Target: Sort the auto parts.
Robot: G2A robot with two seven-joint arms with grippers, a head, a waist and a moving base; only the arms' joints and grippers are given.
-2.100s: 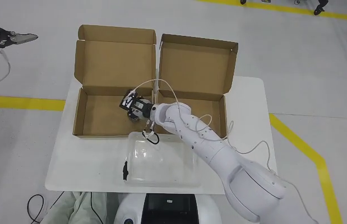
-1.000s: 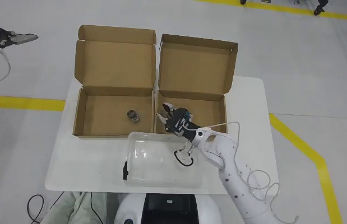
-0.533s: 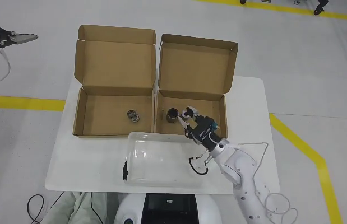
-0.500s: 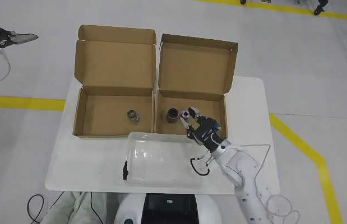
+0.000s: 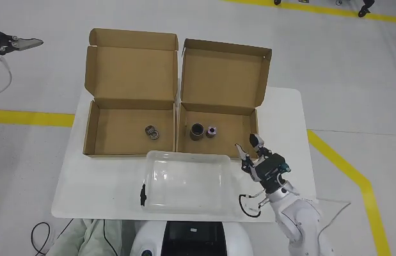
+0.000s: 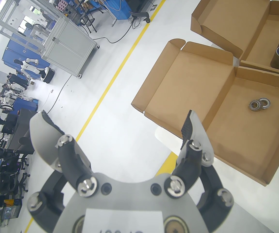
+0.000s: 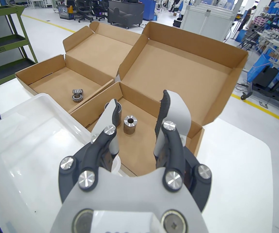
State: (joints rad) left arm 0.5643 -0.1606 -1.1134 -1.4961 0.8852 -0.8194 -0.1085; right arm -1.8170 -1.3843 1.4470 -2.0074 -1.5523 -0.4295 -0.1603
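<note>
Steel bushing (image 7: 130, 124), upright, bore up, beside the dark sleeve (image 5: 196, 131) in the right cardboard box (image 5: 231, 128): lies just ahead of the right end effector (image 7: 139, 103), open and empty above the bench (image 5: 284, 128), nearer by far than the left end effector (image 6: 116, 122), likewise open, held off-bench.

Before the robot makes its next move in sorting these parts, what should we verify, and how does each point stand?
1. Right gripper open, empty: ok.
2. Left gripper open, empty: ok.
3. Bearings lying inside one cardboard box: ok.
4. Dark sleeve and small bushing upright, side by side in the other box: ok.
5. Clear tray holds a next part: not ok, none seen.
6. Black scrap at the tray's edge is a part: cannot tell.
</note>
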